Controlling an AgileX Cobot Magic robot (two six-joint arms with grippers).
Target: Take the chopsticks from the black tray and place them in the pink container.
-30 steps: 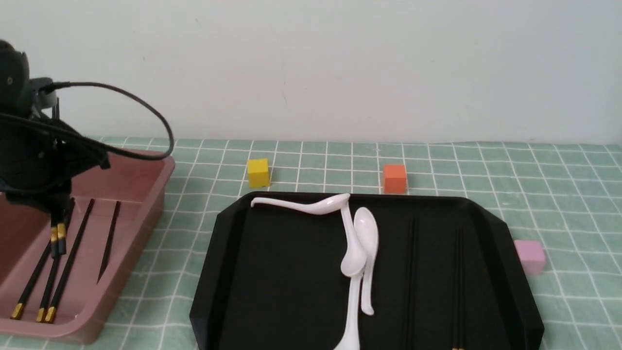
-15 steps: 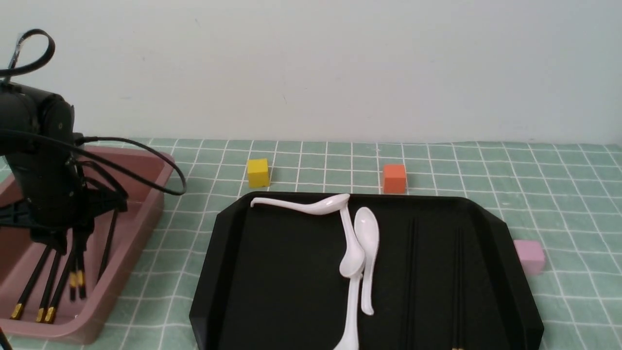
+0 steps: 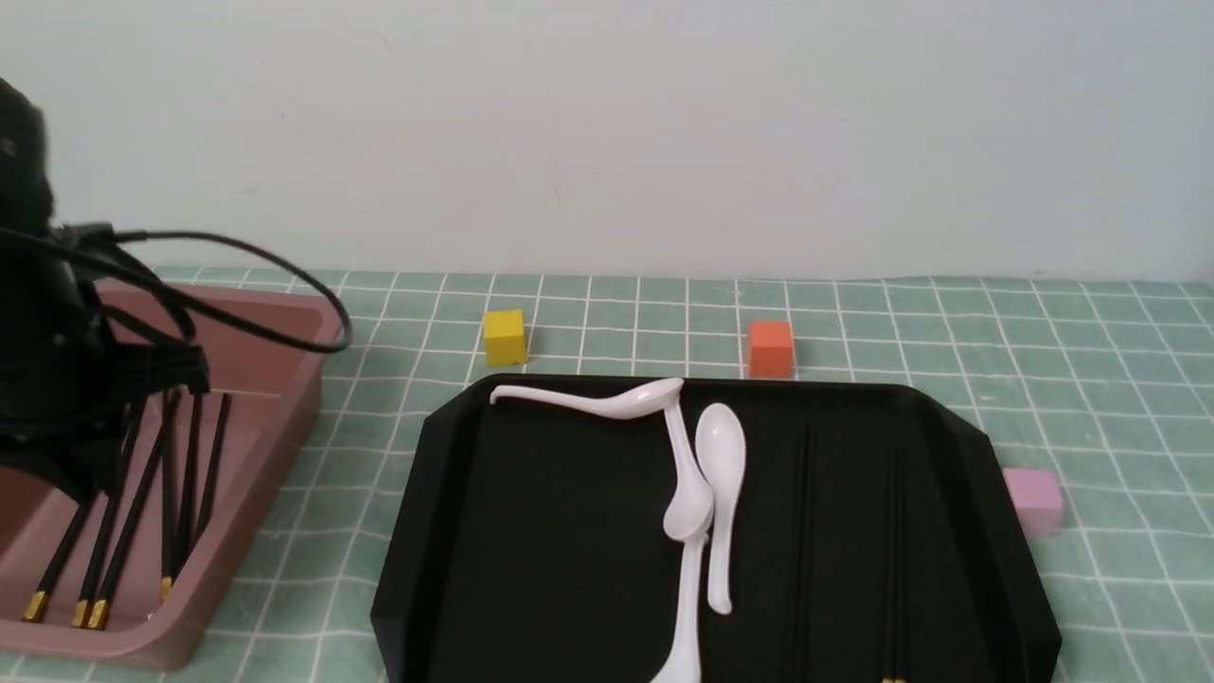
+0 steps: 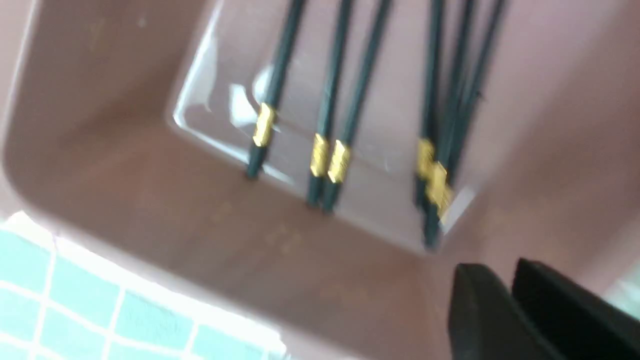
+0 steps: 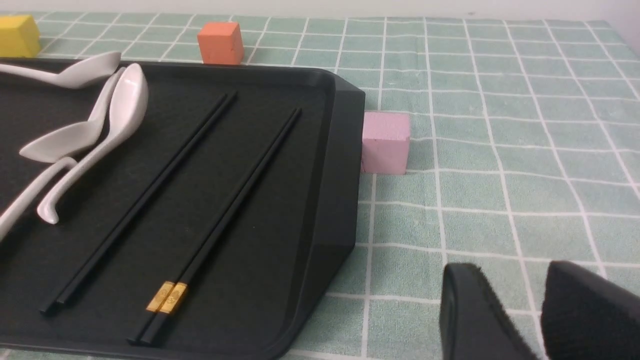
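The pink container [image 3: 270, 356] stands at the left and holds several black chopsticks [image 3: 133, 512] with their gold ends toward me. My left arm [image 3: 47, 398] hangs over it and hides its own gripper in the front view. In the left wrist view the left gripper [image 4: 492, 267] is open by a narrow gap, empty, above the container's wall [image 4: 150, 200] and the chopsticks [image 4: 327, 100]. On the black tray [image 3: 531, 531] two pairs of chopsticks [image 5: 235, 200] lie side by side. My right gripper [image 5: 512, 267] is open and empty, over the cloth beside the tray's rim [image 5: 345, 150].
Four white spoons [image 3: 707, 474] lie across the tray's middle. A yellow cube [image 3: 504, 337] and an orange cube [image 3: 769, 347] sit behind the tray. A pale-pink cube [image 3: 1034, 500] sits against its right edge. A green checked cloth [image 3: 1119, 398] covers the table.
A second ago my left gripper held a pair of chopsticks over the pink container. It let them go, and they now lie inside with the others. The tray's contents have not moved.
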